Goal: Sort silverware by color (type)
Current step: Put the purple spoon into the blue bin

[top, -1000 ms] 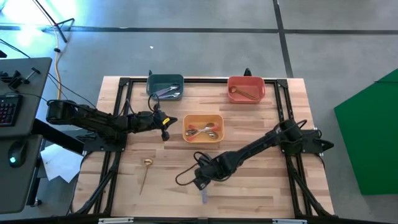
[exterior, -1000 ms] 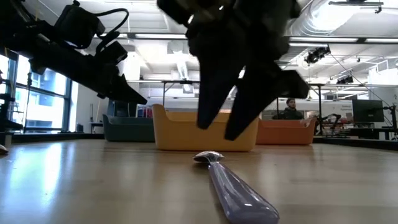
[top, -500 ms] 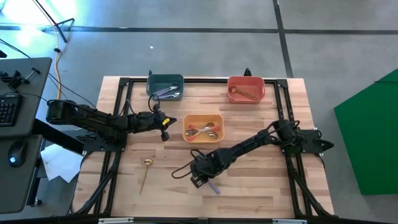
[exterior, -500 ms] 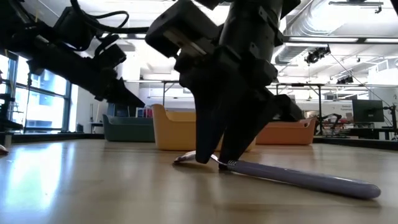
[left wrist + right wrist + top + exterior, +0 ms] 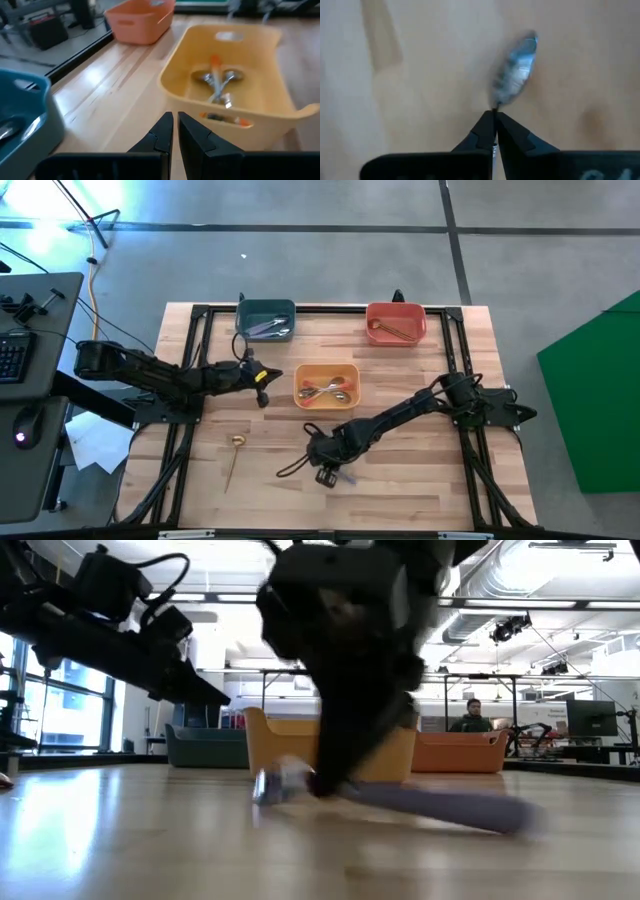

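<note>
Two grippers in play. Right gripper (image 5: 326, 476) low over front-middle of bench (image 5: 400, 470), fingers pinched together on neck of lavender-handled spoon (image 5: 440, 808), just behind silver head (image 5: 514, 70); spoon lying near-flat on the wood, blurred in low view, handle trailing out past the fingers. Left gripper (image 5: 175, 131) hovering clenched, nothing held, between teal bin (image 5: 266, 319) and yellow-orange bin (image 5: 326, 386), just beside the latter's left wall. Silver-headed spoons with orange handles (image 5: 218, 85) piled in yellow-orange bin. Spoons with pale handles (image 5: 268, 329) in teal bin at back left. Gold spoon (image 5: 392, 330) in red bin (image 5: 396, 323) at back right. One thin gold spoon (image 5: 233, 459) loose on front-left bench, well apart from both grippers. Person (image 5: 472, 717) seated far behind in room.
</note>
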